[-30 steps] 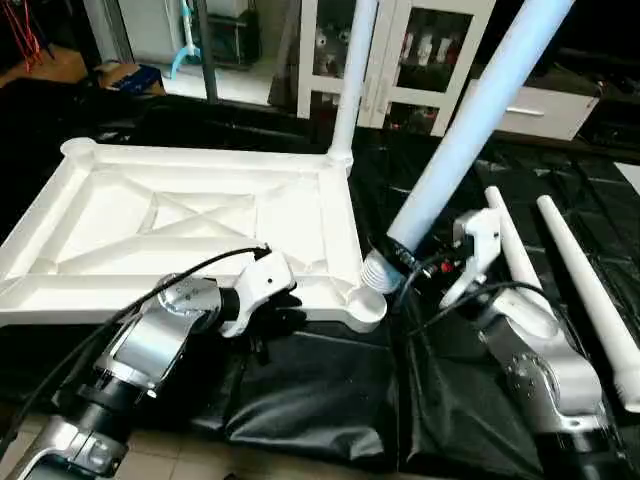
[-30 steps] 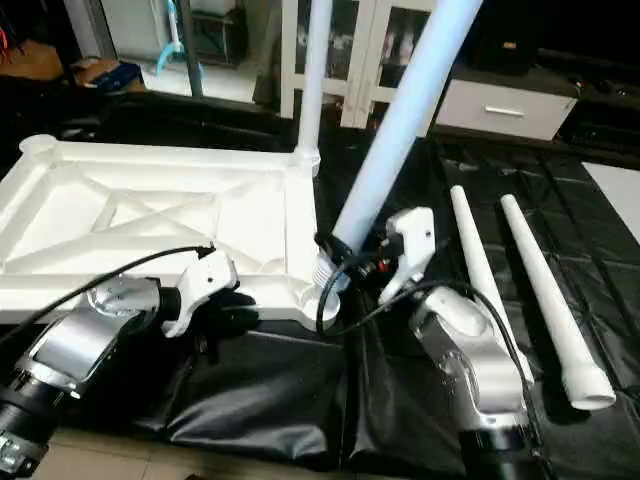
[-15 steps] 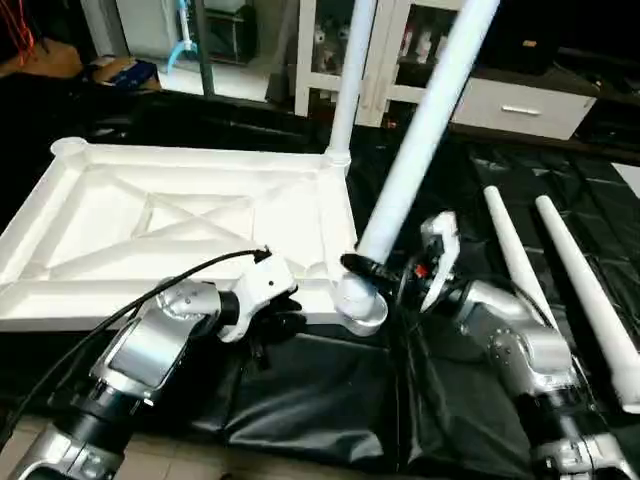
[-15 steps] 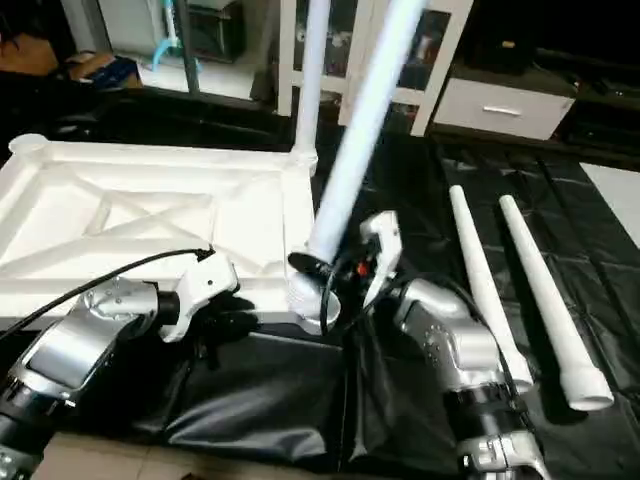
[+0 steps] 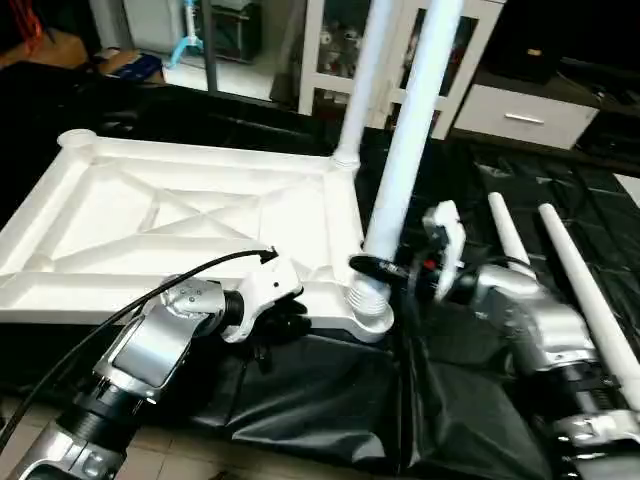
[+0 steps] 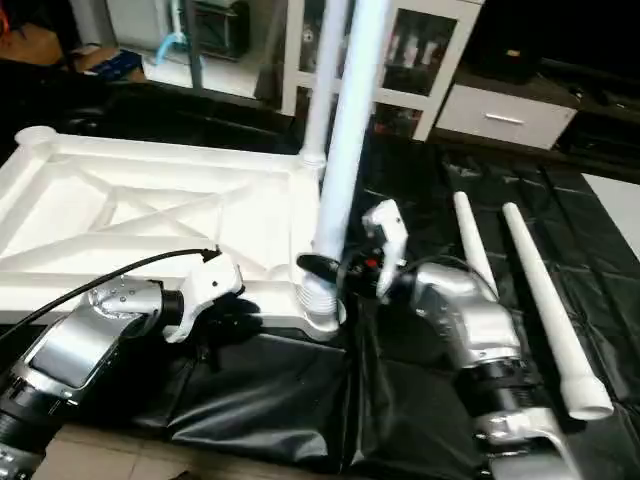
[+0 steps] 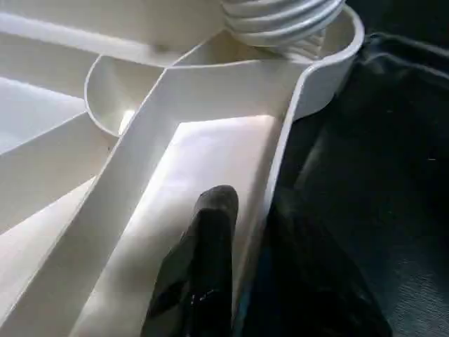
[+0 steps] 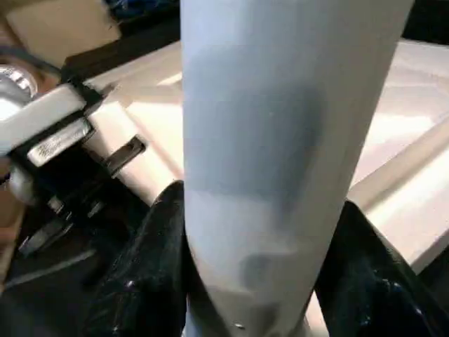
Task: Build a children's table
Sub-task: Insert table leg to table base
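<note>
The white table top (image 5: pixel 190 152) lies upside down on a black sheet, its X ribs facing up. One white leg (image 5: pixel 362 80) stands upright in the far right corner socket. My right gripper (image 5: pixel 385 272) is shut on a second leg (image 5: pixel 410 130), its fingers (image 8: pixel 151 267) on either side of the tube. That leg stands almost upright with its threaded end (image 7: pixel 280 21) in the near right corner socket (image 5: pixel 368 312). My left gripper (image 5: pixel 285 312) is shut on the top's near rim, with one finger (image 7: pixel 210 260) inside the wall. Two more legs (image 5: pixel 510 235) (image 5: pixel 585 290) lie to the right.
The black sheet (image 5: pixel 320 390) covers the work surface and hangs over its near edge. A white glass-door cabinet (image 5: pixel 330 50) and a white drawer unit (image 5: pixel 520 115) stand behind. A black cable (image 5: pixel 150 295) runs along my left forearm.
My right gripper has swung the held leg from a steep tilt to nearly upright. Its threaded end has moved left into the near right corner socket. My left gripper has stayed on the rim.
</note>
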Controlling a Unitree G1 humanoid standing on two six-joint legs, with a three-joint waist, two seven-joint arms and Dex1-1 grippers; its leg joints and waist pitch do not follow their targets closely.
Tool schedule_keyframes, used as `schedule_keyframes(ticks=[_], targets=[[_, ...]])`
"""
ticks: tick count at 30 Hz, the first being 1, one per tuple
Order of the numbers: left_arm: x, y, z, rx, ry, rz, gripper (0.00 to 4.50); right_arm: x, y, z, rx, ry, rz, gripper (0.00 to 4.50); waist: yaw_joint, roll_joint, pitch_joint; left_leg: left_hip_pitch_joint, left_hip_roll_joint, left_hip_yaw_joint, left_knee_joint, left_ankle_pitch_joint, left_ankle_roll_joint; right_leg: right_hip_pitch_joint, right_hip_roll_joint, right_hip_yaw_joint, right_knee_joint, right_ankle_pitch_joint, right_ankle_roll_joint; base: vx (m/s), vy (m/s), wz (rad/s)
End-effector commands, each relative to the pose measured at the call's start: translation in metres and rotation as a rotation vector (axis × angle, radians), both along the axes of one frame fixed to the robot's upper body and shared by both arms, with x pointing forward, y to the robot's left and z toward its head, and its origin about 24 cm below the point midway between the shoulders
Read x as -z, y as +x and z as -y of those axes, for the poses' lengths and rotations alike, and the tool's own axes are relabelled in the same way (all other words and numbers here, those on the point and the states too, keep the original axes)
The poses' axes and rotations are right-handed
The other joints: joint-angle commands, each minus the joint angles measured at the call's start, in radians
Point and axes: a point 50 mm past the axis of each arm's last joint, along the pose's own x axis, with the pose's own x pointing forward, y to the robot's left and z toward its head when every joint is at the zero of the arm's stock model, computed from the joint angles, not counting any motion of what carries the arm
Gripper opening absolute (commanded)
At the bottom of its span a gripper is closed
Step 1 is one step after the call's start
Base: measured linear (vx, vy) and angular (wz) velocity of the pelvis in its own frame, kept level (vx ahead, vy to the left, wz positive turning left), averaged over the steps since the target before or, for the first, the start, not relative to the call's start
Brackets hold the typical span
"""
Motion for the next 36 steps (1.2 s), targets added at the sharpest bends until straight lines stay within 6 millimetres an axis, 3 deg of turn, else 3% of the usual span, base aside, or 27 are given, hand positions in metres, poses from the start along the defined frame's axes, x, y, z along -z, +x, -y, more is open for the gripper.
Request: schedule_keyframes(ticks=[1,4,5,6,8,10,12,14,15,20,22,26,36], targets=[[0.005,-0.007,0.015,0.116,-0.056,-0.042,0.57,-0.006,-0.002,0.002,-0.017,0.002,0.021,1.88,-0.004,0.0,-0.049,0.026,0.103,-0.042,-0.088,-0.074,0.034,0.024,-0.105,0.057,-0.07,-0.109,-0.253,0.0,0.0,0.0],[0.004,-0.003,0.016,0.157,-0.034,-0.007,0.54,-0.008,-0.003,0.005,-0.002,0.007,0.039,1.88,-0.002,0.001,-0.049,0.033,0.104,-0.041,-0.089,-0.101,0.022,0.018,-0.105,0.057,-0.074,-0.129,-0.247,0.0,0.0,0.0],[0.003,-0.001,0.016,0.174,-0.021,0.006,0.53,-0.009,-0.004,0.006,-0.001,0.007,0.048,1.88,0.0,0.01,-0.048,0.035,0.104,-0.041,-0.091,-0.117,0.011,0.015,-0.104,0.058,-0.077,-0.138,-0.244,0.0,0.0,0.0],[0.003,0.001,0.016,0.182,-0.012,0.011,0.53,-0.01,-0.004,0.007,-0.001,0.004,0.056,1.88,0.0,0.008,-0.048,0.034,0.105,-0.042,-0.092,-0.121,0.005,0.017,-0.105,0.058,-0.075,-0.137,-0.245,0.0,0.0,0.0],[-0.001,0.005,0.017,0.219,0.004,0.03,0.53,-0.011,-0.005,0.007,-0.003,0.004,0.073,1.88,0.002,0.024,-0.049,0.031,0.105,-0.047,-0.096,-0.129,-0.017,0.02,-0.106,0.058,-0.07,-0.122,-0.238,0.0,0.0,0.0],[-0.003,0.008,0.018,0.236,0.006,0.035,0.28,-0.012,-0.006,0.008,-0.003,0.016,0.076,1.88,-0.004,0.014,-0.053,0.03,0.105,-0.045,-0.095,-0.101,-0.016,0.023,-0.105,0.056,-0.065,-0.058,-0.25,0.0,0.0,0.0],[-0.005,0.012,0.018,0.278,0.031,0.057,0.16,-0.011,-0.01,0.009,-0.008,0.013,0.088,1.88,-0.007,0.016,-0.054,0.027,0.103,-0.043,-0.092,-0.087,-0.003,0.026,-0.107,0.057,-0.064,-0.021,-0.263,0.0,0.0,0.0],[-0.007,0.014,0.017,0.336,0.05,0.091,0.03,-0.013,-0.013,0.008,0.0,0.026,0.104,1.88,-0.007,0.025,-0.052,0.022,0.103,-0.045,-0.091,-0.098,0.011,0.032,-0.112,0.06,-0.067,-0.032,-0.272,0.0,0.0,0.0],[-0.007,0.014,0.017,0.341,0.05,0.094,0.03,-0.013,-0.013,0.008,0.001,0.028,0.105,1.88,-0.007,0.021,-0.051,0.023,0.103,-0.043,-0.091,-0.107,0.013,0.029,-0.111,0.061,-0.071,-0.042,-0.268,0.0,0.0,0.0],[-0.018,0.021,0.016,0.374,0.045,0.155,0.03,-0.016,-0.014,0.008,0.018,0.042,0.126,1.88,-0.009,0.03,-0.05,0.025,0.107,-0.043,-0.093,-0.127,-0.002,0.028,-0.109,0.059,-0.068,-0.064,-0.282,0.0,0.0,0.0],[-0.02,0.023,0.015,0.375,0.067,0.179,0.45,-0.018,-0.015,0.008,0.02,0.045,0.133,1.88,-0.006,0.033,-0.05,0.029,0.109,-0.042,-0.093,-0.131,-0.005,0.026,-0.11,0.058,-0.068,-0.061,-0.283,0.0,0.0,0.0],[-0.021,0.021,0.017,0.411,0.08,0.212,0.85,-0.021,-0.018,0.008,0.025,0.052,0.15,1.88,-0.004,0.032,-0.052,0.026,0.109,-0.043,-0.094,-0.104,-0.004,0.03,-0.108,0.056,-0.06,-0.017,-0.286,0.0,0.0,0.0],[-0.011,0.013,0.014,0.5,0.103,0.182,0.85,-0.026,-0.019,0.008,0.029,0.054,0.167,1.88,-0.008,0.033,-0.051,0.026,0.109,-0.042,-0.094,-0.121,-0.013,0.029,-0.11,0.057,-0.062,-0.039,-0.285,0.0,0.0,0.0]])
